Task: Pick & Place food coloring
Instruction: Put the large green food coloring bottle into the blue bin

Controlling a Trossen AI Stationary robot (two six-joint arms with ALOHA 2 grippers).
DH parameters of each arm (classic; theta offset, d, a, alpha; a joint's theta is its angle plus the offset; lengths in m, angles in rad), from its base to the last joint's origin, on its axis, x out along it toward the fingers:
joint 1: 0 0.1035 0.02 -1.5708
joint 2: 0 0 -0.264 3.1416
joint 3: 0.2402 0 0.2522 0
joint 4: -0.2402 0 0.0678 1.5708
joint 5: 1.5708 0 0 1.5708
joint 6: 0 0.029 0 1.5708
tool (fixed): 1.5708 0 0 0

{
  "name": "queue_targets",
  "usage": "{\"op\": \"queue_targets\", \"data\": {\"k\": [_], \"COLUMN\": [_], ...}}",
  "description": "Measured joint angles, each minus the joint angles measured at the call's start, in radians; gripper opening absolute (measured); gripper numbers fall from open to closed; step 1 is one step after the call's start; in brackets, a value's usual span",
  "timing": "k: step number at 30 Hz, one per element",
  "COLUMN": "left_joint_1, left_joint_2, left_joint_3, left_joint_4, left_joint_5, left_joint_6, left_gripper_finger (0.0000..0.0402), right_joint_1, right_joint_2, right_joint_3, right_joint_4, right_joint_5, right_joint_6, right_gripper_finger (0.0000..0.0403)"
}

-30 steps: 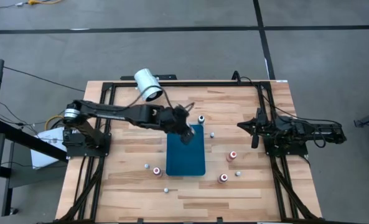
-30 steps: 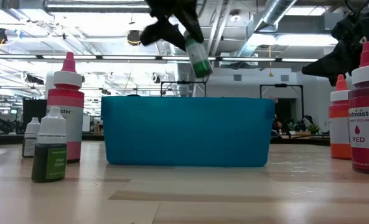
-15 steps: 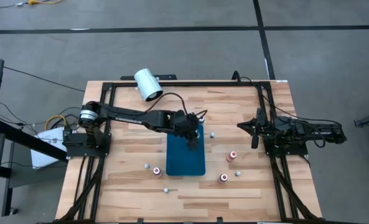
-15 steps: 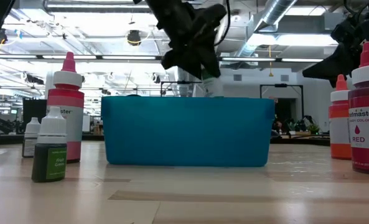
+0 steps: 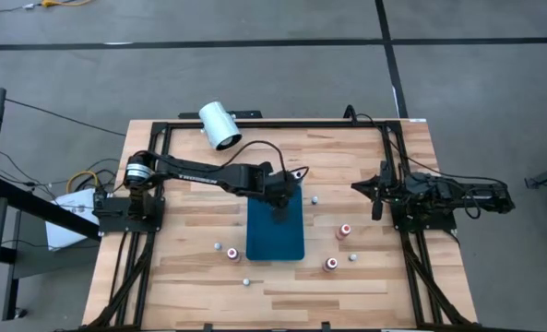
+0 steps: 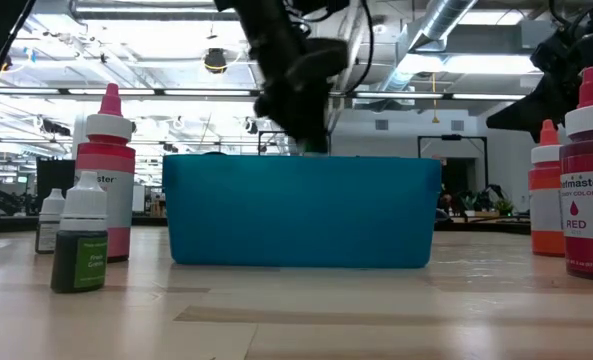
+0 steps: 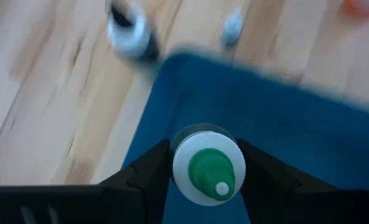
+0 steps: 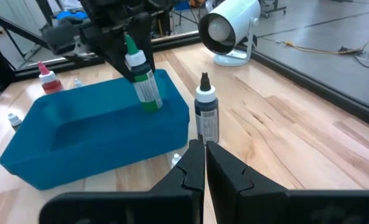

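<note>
High view: the left hand [image 5: 281, 205] reaches out over the far end of the flat blue rectangular plastic tray [image 5: 275, 238] at the middle of the pale wooden counter [image 5: 190, 249]; the right hand [image 5: 376, 205] waits at the right side, well apart from the tray. Red-topped small bottles [image 5: 345, 230] stand right of the tray, and a white cylinder [image 5: 219, 125] sits at the far edge.
Low view: the left arm comes down just behind the tray's near wall [image 6: 301, 210]; a small green-filled bottle with a white cap [image 6: 80, 248] stands on the counter to the left, and a large red bottle [image 6: 588, 190] to the right.
Left wrist view: the left hand's fingers [image 7: 148, 174] are clamped on a larger green food coloring bottle with a green tip [image 7: 208, 164], held over the tray.
Right wrist view: the right hand's fingers [image 8: 187, 171] are pressed together on nothing; the held bottle hangs tilted over the tray's inside; a dark bottle with a black tip [image 8: 205, 117] stands just beside the tray.
</note>
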Motion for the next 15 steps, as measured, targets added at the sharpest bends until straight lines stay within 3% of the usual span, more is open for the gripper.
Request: {"op": "queue_targets", "data": {"k": [7, 15], "left_joint_1": [-0.004, -0.010], "left_joint_2": [0.000, 0.000], "left_joint_3": [0.000, -0.006], "left_joint_4": [-0.142, -0.168], "left_joint_5": [-0.030, -0.050], "left_joint_6": [-0.091, -0.167], "left_gripper_finger": [0.0155, 0.0155], "right_joint_1": [0.000, 0.000], "right_joint_2": [0.000, 0.000], "right_joint_3": [0.000, 0.000], "right_joint_4": [-0.017, -0.021], "right_joint_5": [0.000, 0.000], "right_joint_6": [0.000, 0.000], "right_gripper_finger": [0.0007, 0.0007]}}
